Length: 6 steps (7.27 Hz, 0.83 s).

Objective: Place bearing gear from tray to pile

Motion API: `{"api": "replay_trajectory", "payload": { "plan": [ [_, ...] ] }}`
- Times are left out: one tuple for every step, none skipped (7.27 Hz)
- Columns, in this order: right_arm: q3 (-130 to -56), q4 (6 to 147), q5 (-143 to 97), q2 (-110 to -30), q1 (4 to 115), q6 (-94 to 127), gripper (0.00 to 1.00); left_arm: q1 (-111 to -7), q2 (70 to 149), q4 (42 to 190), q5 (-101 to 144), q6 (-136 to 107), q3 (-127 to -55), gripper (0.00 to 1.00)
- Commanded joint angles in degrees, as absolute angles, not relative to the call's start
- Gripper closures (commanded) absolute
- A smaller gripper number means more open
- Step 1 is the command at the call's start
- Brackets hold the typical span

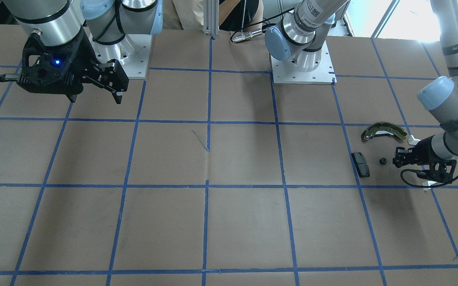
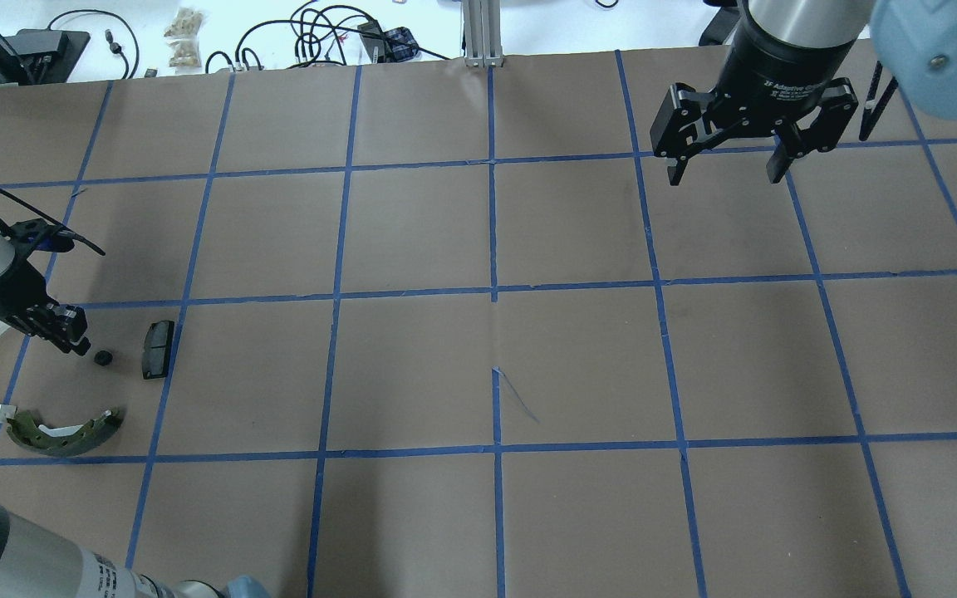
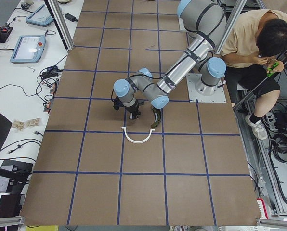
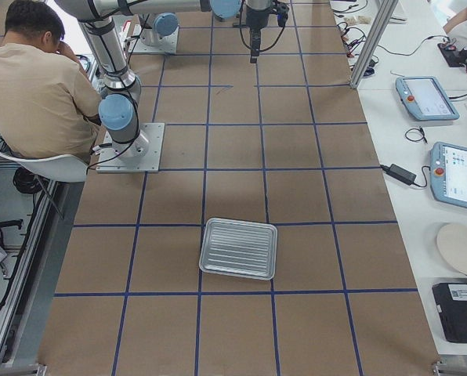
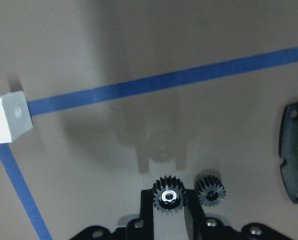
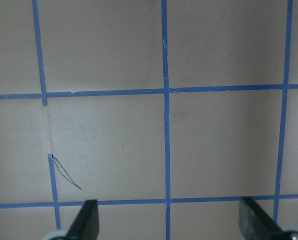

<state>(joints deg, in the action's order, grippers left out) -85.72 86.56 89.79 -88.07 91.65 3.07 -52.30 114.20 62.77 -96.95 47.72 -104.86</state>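
Holding the bearing gear across its teeth, my left tool is pinched narrow around it, bore facing up toward the wrist. The shadow below suggests the gear hangs a little above the tabletop. I am over the pile, in the left half of the tabletop and well in from its left end edge.

What matters most for the set-down is the second gear. It lies loose on the tabletop just beside one of my fingers, on the side toward the dark brake pad. Spreading the tool would likely push that finger toward it, so I judge it safer to shift slightly away first, toward the end of the white plastic arc. That side is bare, as is the stretch ahead up to the blue tape line. The olive brake shoe lies near, toward the robot-side edge, but apart from my fingers.

My right tool hangs spread wide and empty over the right half, well apart from the pile. The ribbed tray lies toward the right end of the tabletop, and I can make out nothing on it.
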Motion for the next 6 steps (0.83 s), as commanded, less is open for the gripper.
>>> {"api": "replay_trajectory", "payload": {
  "plan": [
    [-85.7, 86.7, 89.7, -88.1, 91.7, 3.1, 0.0, -52.1, 114.1, 62.7, -96.9, 47.7, -105.3, 1.0],
    [-85.8, 86.6, 89.7, -88.1, 91.7, 3.1, 0.0, -52.1, 114.2, 62.7, -97.0, 47.7, -105.4, 1.0],
    [-85.8, 86.6, 89.7, -88.0, 91.6, 2.9, 0.0, -52.1, 114.2, 62.8, -97.0, 47.7, -105.4, 1.0],
    [-85.8, 86.7, 89.7, -88.0, 91.6, 2.9, 0.0, -52.1, 114.2, 62.8, -97.0, 47.7, -105.4, 1.0],
    [-85.7, 86.7, 89.7, -88.0, 91.6, 2.9, 0.0, -52.1, 114.2, 62.9, -97.0, 47.7, -105.5, 1.0],
    [-85.7, 86.7, 89.7, -88.0, 91.6, 3.0, 0.0, -52.1, 114.2, 62.9, -96.9, 47.6, -105.8, 0.99]
  ]
}}
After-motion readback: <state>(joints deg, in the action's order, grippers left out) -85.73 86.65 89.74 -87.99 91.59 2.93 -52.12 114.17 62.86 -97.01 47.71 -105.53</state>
